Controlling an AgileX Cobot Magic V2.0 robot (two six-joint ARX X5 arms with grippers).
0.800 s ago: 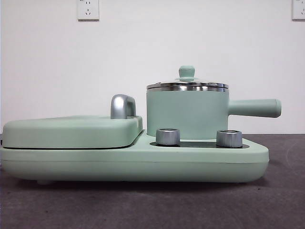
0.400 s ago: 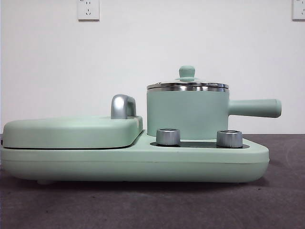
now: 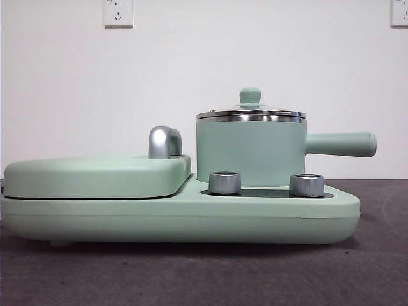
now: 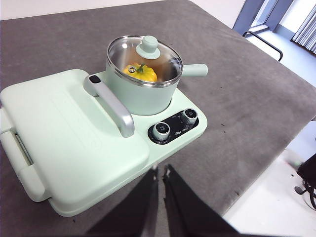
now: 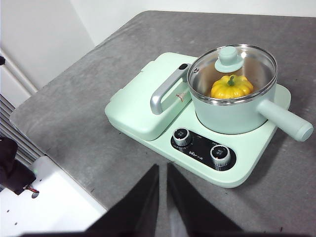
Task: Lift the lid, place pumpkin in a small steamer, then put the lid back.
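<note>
**Pumpkin inside lidded steamer, both grippers clear and closed**

The small steamer is a mint-green cylinder with a steel rim, sitting on the right half of a mint-green cooker base. Its long straight handle points right in the front view. The lid sits flat on the pot: glass disc, shiny steel rim, small mint-green knob on top.

The pumpkin is inside the pot, seen through the glass in both wrist views. Glossy yellow-orange, ribbed, short curved green stem pointing up. In the left wrist view the pumpkin shows just below the knob. Not visible in the front view; the pot wall blocks it.

The wide flat griddle cover fills the base's left half, with a silver grab handle next to the pot. Two silver dials stand on the black panel in front of the pot.

Left gripper hangs above the table edge near the base's front, well apart from the pot, jaws nearly together with a thin slit, holding nothing. Right gripper likewise, near the dial side, jaws close together, empty.
</note>
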